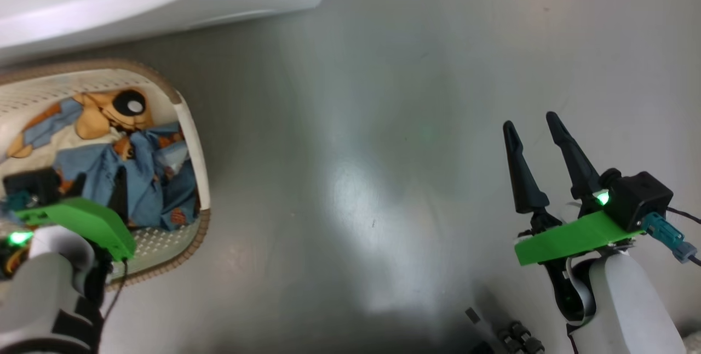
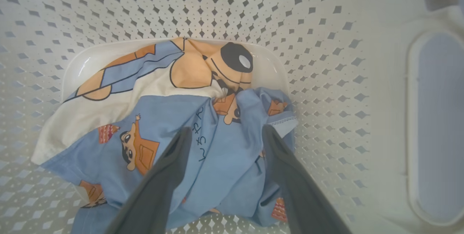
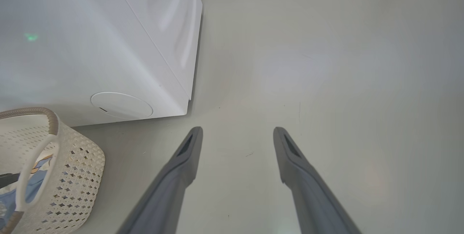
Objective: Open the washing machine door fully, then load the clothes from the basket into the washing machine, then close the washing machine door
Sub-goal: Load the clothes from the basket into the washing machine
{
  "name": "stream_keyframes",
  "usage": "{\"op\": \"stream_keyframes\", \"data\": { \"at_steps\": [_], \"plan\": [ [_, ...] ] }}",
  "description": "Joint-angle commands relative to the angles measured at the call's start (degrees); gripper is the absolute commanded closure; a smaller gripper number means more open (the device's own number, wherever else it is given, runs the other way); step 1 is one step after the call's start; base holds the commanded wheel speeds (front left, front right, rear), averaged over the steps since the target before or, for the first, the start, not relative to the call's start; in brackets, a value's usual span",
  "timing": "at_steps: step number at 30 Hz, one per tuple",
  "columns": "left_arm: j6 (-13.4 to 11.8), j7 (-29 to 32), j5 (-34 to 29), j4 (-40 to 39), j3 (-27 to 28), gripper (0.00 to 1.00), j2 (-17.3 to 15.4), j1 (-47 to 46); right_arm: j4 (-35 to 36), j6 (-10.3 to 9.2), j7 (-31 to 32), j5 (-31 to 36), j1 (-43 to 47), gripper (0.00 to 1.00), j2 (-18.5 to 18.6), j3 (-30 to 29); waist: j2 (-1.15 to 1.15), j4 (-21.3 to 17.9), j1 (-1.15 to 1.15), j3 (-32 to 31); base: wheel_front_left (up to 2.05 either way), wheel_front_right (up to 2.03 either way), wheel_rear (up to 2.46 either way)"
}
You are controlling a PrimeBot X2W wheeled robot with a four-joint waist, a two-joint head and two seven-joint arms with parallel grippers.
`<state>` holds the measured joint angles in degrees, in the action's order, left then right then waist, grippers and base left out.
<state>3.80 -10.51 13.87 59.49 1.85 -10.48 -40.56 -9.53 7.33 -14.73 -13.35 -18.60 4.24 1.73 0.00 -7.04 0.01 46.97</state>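
We hold our left gripper (image 2: 226,129) wide open over the blue and cream clothes (image 2: 217,150) lying in the basket (image 2: 326,82), our right gripper (image 3: 238,129) equally wide above the grey floor (image 3: 344,82), the washing machine (image 3: 90,45) just beyond the basket.

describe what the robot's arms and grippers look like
The left gripper and right gripper each have two long tapering dark grey fingers. Behind the right one: a green plate, a black camera block with a green light, a teal-plugged cable, a pale forearm.
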Motion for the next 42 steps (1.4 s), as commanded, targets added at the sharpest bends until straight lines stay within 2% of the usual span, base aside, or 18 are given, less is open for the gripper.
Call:
{"op": "stream_keyframes", "data": {
  "at_steps": [1,13,21,32,40,41,42],
  "plan": [
    [0.0,0.2,-0.3,0.4,1.0,0.00,-2.8,0.5,1.2,0.16,-0.3,-0.6,1.2,0.00,-0.2,1.6,0.00,-1.0,-0.01,1.7,0.00,0.00,0.00],
    [-1.1,5.8,-0.8,4.8,-0.4,0.00,-7.1,-6.6,1.0,0.16,-0.3,-1.8,-0.1,0.00,-1.0,2.0,0.00,-3.3,-0.01,6.3,0.00,0.00,0.00],
    [-1.9,10.9,-2.0,6.8,-2.4,0.00,-8.3,-9.6,1.1,0.16,-0.3,-2.5,-0.6,0.00,-1.2,2.5,0.00,-3.9,-0.01,8.8,0.00,0.00,0.00],
    [-4.6,13.8,-3.2,8.1,-4.7,0.00,-8.3,-12.8,1.1,0.16,-0.3,-3.0,-1.1,0.00,-1.3,2.6,0.00,-4.6,-0.01,10.3,0.00,0.00,0.00],
    [-5.3,14.1,-2.2,9.3,-4.7,0.00,-7.6,-13.7,1.1,0.16,-0.3,-3.2,-1.3,0.00,-1.3,2.2,0.00,-4.8,-0.01,10.4,0.00,0.00,0.00],
    [-5.3,14.0,-2.1,9.5,-4.7,0.11,-7.4,-13.6,1.1,0.16,-0.3,-3.2,-1.4,0.00,-1.3,2.2,0.00,-4.8,-0.01,10.3,0.00,0.00,0.00],
    [-5.1,13.9,-2.0,9.7,-4.8,0.65,-7.2,-13.5,1.1,0.16,-0.3,-3.2,-1.4,0.00,-1.3,2.1,0.00,-4.8,-0.01,10.2,0.00,0.00,0.00]
  ]
}}
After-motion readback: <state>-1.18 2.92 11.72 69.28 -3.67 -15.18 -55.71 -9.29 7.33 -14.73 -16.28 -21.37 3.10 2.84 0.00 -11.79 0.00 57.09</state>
